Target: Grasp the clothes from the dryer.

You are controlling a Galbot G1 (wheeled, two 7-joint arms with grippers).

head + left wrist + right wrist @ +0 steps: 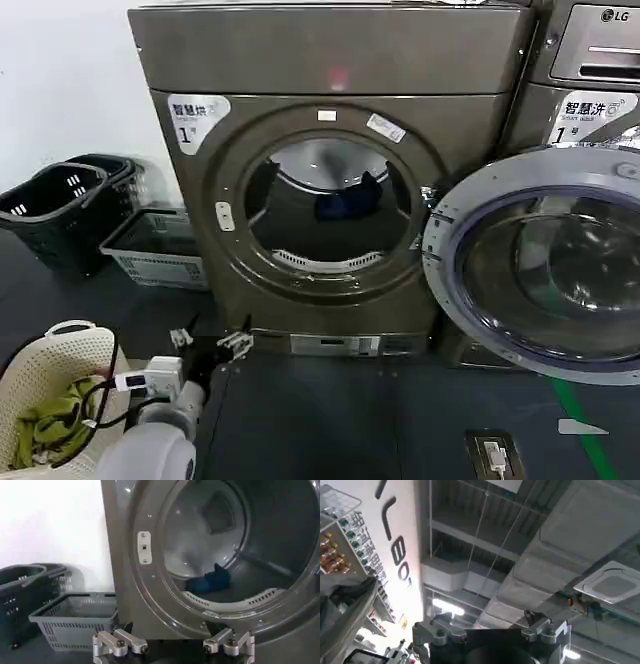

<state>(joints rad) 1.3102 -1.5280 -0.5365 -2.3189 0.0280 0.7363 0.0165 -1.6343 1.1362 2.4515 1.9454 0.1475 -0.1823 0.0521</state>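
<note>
The dryer (330,70) stands ahead of me, bronze-grey, with its round door (455,300) swung open to the right. Inside the drum lies a dark blue piece of clothes (345,200), seen closer as the blue clothes (210,580) in the left wrist view. My left gripper (208,340) hovers low in front of the dryer's lower left corner, well short of the porthole. Its jaws are open and empty, as the left gripper (172,647) shows with the fingers (122,644) spread wide. My right gripper (490,632) points up at the ceiling, open, holding nothing.
A white basket (35,365) with green cloth sits by my left arm. Black baskets (60,210) and a grey crate (155,250) stand left of the dryer. An LG machine (590,60) is at the right. The open door juts out over the dark floor.
</note>
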